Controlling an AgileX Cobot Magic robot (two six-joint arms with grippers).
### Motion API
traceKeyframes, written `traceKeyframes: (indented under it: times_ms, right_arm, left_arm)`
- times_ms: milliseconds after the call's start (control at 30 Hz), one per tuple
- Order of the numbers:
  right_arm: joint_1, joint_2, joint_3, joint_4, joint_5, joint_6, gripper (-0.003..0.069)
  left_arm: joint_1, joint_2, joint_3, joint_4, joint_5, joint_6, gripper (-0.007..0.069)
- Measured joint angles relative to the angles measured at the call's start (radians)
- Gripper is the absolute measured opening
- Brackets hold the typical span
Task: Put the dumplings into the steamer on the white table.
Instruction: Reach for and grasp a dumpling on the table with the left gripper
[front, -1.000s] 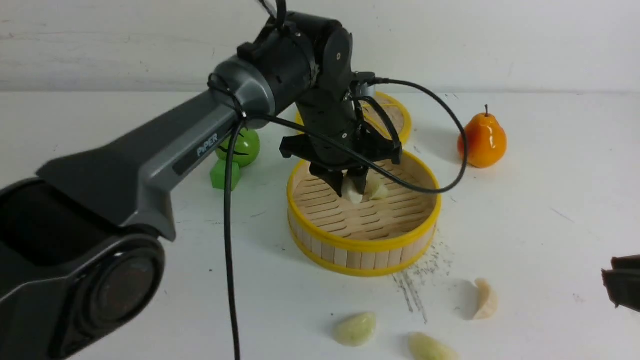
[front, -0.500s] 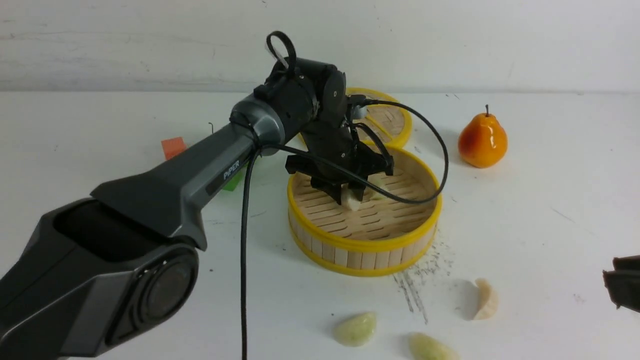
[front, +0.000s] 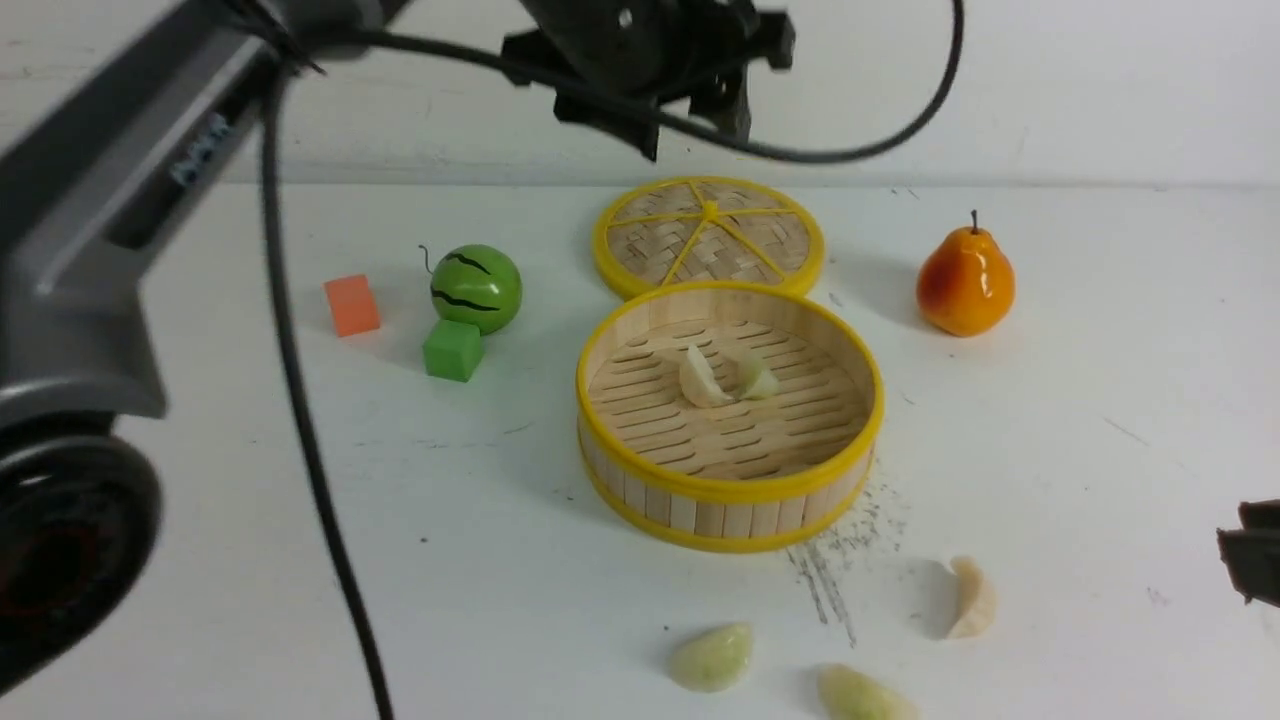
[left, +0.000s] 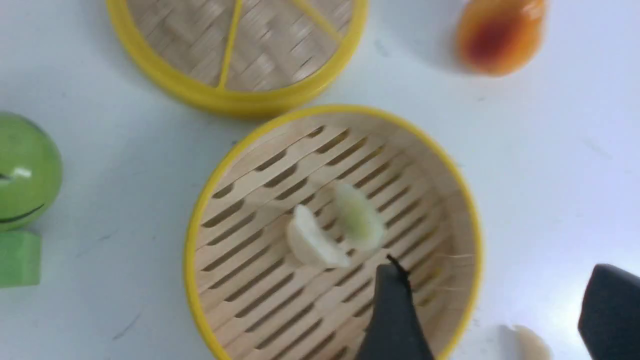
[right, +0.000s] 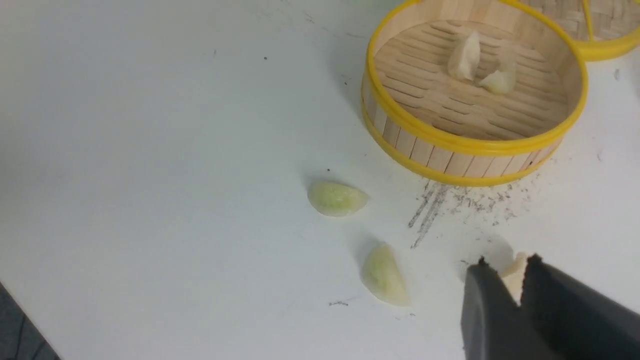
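the left gripper (left: 492, 300) hangs high above the steamer (front: 728, 490), jaws wide apart and empty. below it two dumplings (front: 703, 380) lie inside. the right gripper (right: 507, 272) is nearly closed, near three dumplings (front: 712, 657) on the white table (front: 1100, 450).

Left pincer (front: 695, 125) up (empty, dumpling (front: 702, 380) released)

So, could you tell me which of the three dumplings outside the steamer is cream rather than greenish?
The cream dumpling right of the scratch marks; the other two look greenish.
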Motion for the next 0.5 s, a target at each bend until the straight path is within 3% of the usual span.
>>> traceKeyframes:
  times_ms: [100, 300, 500]
  right_arm:
    - [0.0, 0.0, 0.0, -0.01, -0.001, 0.0, 0.0114]
    - [0.0, 0.0, 0.0, -0.012, -0.001, 0.0, 0.012]
    - [0.0, 0.0, 0.0, -0.018, -0.001, 0.0, 0.0125]
  left_arm:
    - [-0.018, -0.136, 0.135, -0.051, 0.0, 0.08, 0.0469]
    - [-0.106, -0.322, 0.527, 0.01, 0.0, 0.254, 0.0456]
    - [-0.187, -0.337, 0.828, 0.02, -0.018, 0.412, 0.0449]
